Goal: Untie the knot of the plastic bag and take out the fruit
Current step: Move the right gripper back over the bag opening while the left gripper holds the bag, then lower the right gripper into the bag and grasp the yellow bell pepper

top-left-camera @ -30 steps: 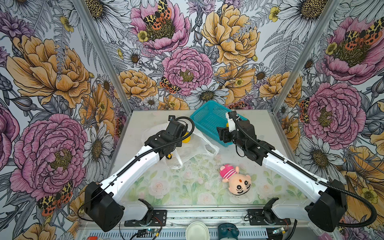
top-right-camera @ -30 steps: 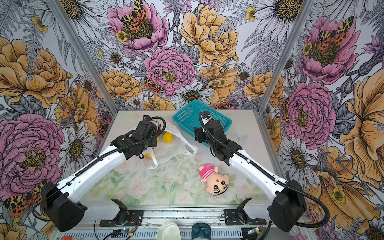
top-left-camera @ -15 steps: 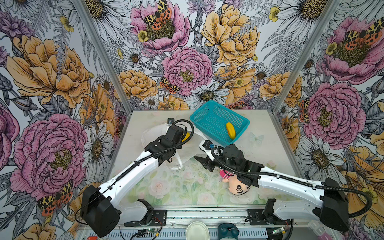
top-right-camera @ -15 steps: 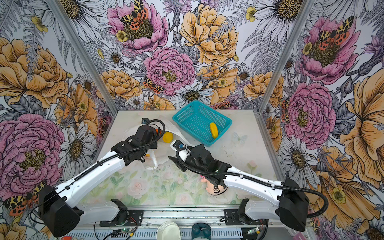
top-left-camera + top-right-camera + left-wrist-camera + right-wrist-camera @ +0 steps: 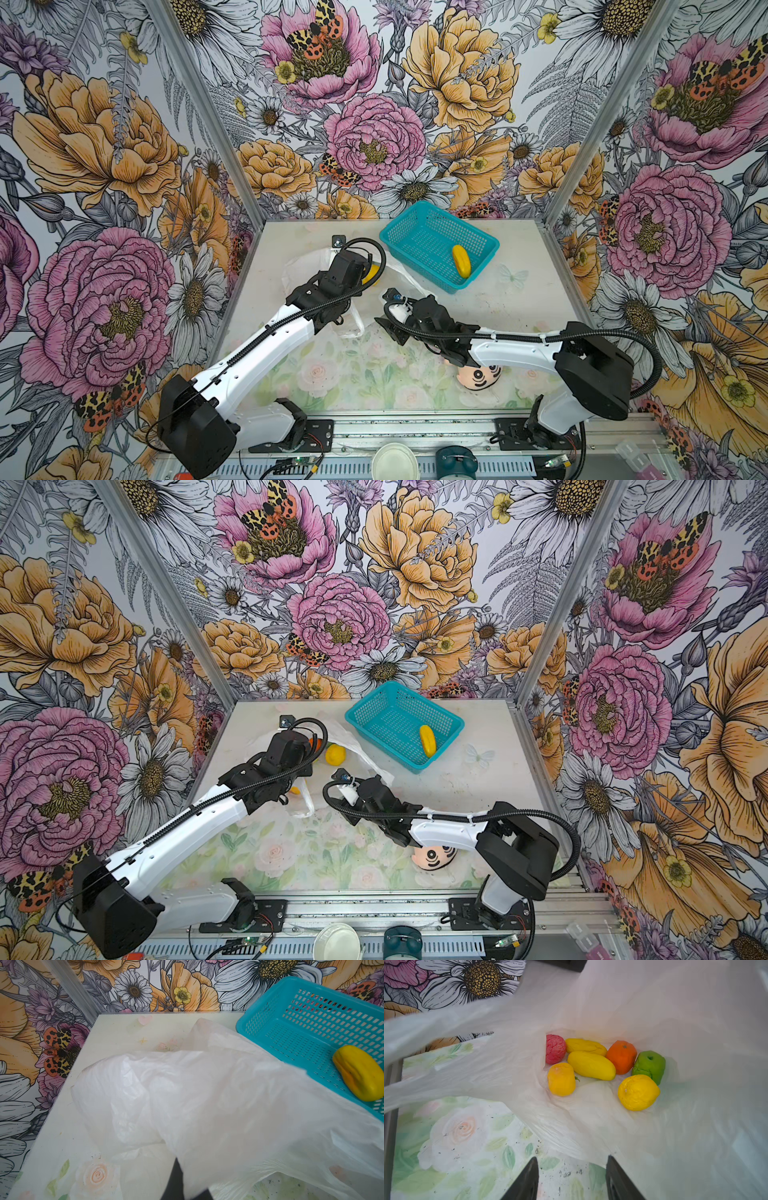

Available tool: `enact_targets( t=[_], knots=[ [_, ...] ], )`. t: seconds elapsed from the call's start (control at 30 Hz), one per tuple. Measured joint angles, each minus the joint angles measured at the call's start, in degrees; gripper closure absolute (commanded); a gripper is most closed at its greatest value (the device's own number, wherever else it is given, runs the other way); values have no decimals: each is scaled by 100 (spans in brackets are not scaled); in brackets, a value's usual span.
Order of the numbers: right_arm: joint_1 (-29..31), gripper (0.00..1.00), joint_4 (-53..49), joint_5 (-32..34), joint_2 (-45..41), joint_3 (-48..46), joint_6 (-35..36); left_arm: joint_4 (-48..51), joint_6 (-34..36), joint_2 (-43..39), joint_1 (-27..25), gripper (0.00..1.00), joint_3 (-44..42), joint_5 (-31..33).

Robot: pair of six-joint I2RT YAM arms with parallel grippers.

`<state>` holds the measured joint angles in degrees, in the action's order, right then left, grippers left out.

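Observation:
The white plastic bag (image 5: 303, 266) lies at the back left with its mouth held wide; no knot shows. My left gripper (image 5: 190, 1186) is shut on the bag's film (image 5: 207, 1105), which drapes over its fingers. My right gripper (image 5: 572, 1167) is open and empty, well above the mat at the bag's mouth (image 5: 386, 328). Inside lie several fruit: a pink one (image 5: 555, 1049), two long yellow ones (image 5: 591, 1066), an orange (image 5: 622, 1056), a green one (image 5: 649, 1066) and two round yellow ones (image 5: 638, 1092). Another long yellow fruit (image 5: 461, 259) lies in the teal basket (image 5: 399, 220).
A plush doll (image 5: 478, 374) lies on the mat at the front right, partly under my right arm. The basket stands at the back, right of the bag. Flowered walls close in the table on three sides.
My right arm swung from over the basket down to the bag's mouth, leaving a yellow fruit in the basket. Its jaws narrowed somewhat. The left gripper kept its hold on the bag.

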<state>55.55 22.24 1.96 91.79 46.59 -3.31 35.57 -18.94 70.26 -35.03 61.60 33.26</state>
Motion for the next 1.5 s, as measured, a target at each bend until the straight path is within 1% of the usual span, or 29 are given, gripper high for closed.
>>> enact_targets(
  t=[0.2,0.37,0.53,0.77,1.07,1.17,1.3,1.33,1.4,1.43,1.5],
  knots=[
    [0,48,109,195,426,289,-31,-11,0,-11,-7,100,-13,4],
    [0,49,439,328,835,468,-50,-11,0,-61,-11,100,-20,50],
    [0,50,326,409,1296,789,-76,-35,2,-118,-11,100,-24,68],
    [-2,52,413,538,1534,1023,-144,-46,2,-184,-52,100,-39,140],
    [0,51,227,798,1681,1419,-251,-122,-4,-605,-74,100,-214,214],
    [-2,48,221,791,1869,1650,-321,-140,-2,-745,-74,100,-275,236],
    [0,43,-13,787,2345,2234,-433,-157,-2,-839,-74,100,-280,240],
    [0,41,-76,767,2485,2426,-485,-157,-4,-857,-74,100,-280,245],
    [-2,30,-140,684,2752,2756,-608,-160,-4,-879,-74,100,-280,260],
    [-2,26,-153,610,2907,2931,-647,-160,-4,-881,-74,100,-280,275],
    [-2,23,-197,479,3176,3217,-765,-160,-4,-879,-79,100,-284,278]
  ],
)
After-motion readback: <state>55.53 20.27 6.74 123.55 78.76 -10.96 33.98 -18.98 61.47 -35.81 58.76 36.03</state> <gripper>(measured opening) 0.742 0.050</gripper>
